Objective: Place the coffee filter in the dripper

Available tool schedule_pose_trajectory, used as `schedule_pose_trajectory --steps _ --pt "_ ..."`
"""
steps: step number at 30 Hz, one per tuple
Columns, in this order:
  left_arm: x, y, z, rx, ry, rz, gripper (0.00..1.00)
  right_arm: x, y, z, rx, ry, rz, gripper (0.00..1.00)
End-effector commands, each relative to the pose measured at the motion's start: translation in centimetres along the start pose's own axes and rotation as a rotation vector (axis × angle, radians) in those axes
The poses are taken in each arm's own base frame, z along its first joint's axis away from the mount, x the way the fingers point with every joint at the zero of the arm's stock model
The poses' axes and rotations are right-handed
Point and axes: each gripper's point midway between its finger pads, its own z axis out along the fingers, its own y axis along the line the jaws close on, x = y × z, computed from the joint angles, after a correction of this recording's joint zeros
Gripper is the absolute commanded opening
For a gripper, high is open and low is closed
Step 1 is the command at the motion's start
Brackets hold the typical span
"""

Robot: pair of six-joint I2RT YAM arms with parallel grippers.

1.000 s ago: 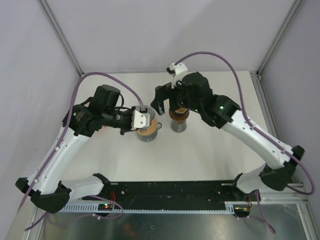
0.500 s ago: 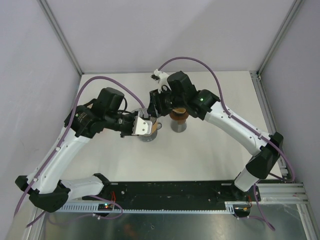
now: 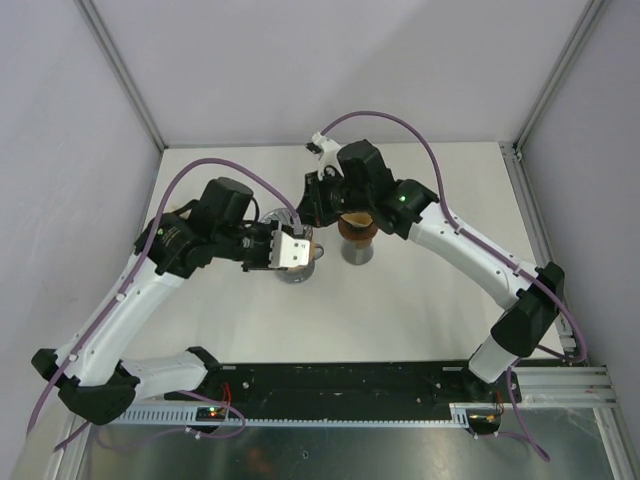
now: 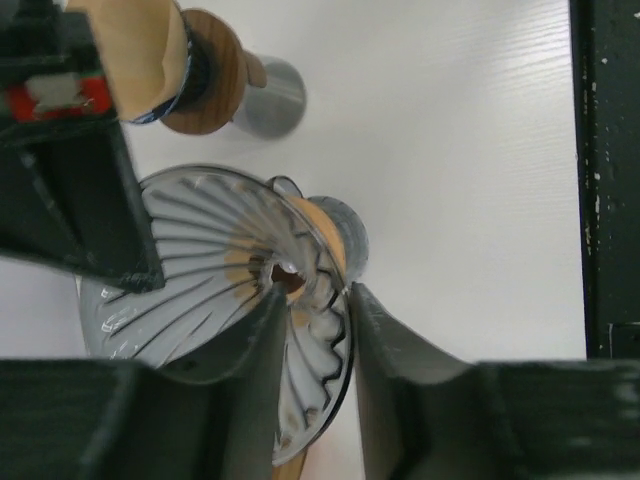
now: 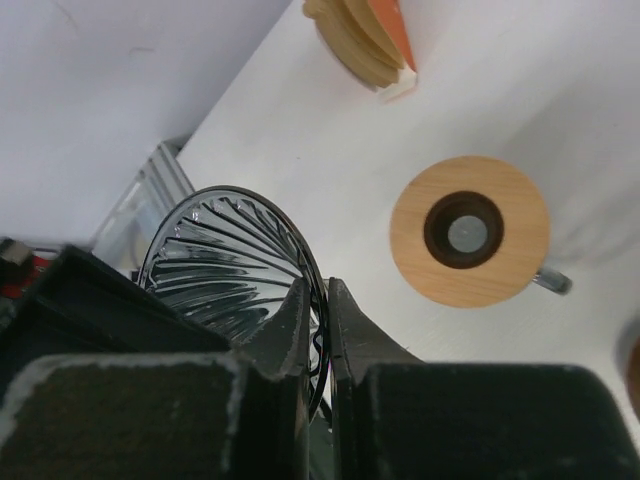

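Counts come first: one glass dripper [image 5: 225, 255], one wooden disc [image 5: 505, 215] with a round hole in its middle, one stack of coffee filters [image 5: 360, 35], one holder [image 4: 215, 85] with a wooden collar on a steel base, and two arms. How many filters the stack contains cannot be told.

Both sets of fingers meet at the dripper, above the middle of the white worktop [image 4: 450, 150]. The right fingers [image 5: 285, 345] are clenched on its rim, with only the thin glass edge between them. The bowl hangs tilted, its ribbed inside turned toward the right wrist camera.

The left fingers [image 4: 260, 370] stand astride the opposite part of the rim, one inside the bowl and one outside. They are parted, and a gap shows beside the glass, so the grip looks released rather than tight. In the left wrist view the right arm's black fingers cover part of the rim on the far side.

The coffee filters stand in the holder on the worktop, just beside the dripper and apart from it. The wooden disc sits on a metal mug [image 5: 552, 281] whose handle sticks out at one side. In the left wrist view its wood shows through the glass around the dripper's bottom hole.
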Motion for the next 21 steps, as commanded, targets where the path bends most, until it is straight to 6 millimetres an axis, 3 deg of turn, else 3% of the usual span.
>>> schedule_pose_trajectory --steps 1,8,12,14,17,21 --pt "-0.7 2.5 -1.2 -0.145 -0.013 -0.015 0.44 -1.2 -0.9 -1.4 0.061 -0.074 -0.087 0.00" --pt "-2.6 3.8 -2.6 -0.191 -0.118 -0.109 0.63 -3.1 -2.9 -1.7 0.159 -0.170 -0.081 0.00" --pt "-2.6 6.8 -4.7 -0.267 -0.208 -0.327 0.70 -3.7 -3.6 -1.1 0.189 -0.201 -0.073 0.00" --pt "-1.1 8.9 -5.9 -0.300 -0.256 -0.495 0.72 -3.9 -3.9 -0.6 0.196 -0.216 -0.066 0.00" --pt "3.1 11.3 -6.5 -0.334 -0.270 -0.743 0.72 -4.1 -4.1 0.1 0.191 -0.241 -0.052 0.00" --pt "7.3 11.1 -4.4 -0.290 -0.250 -0.930 0.74 -4.2 -4.4 1.2 0.182 -0.253 -0.033 0.00"
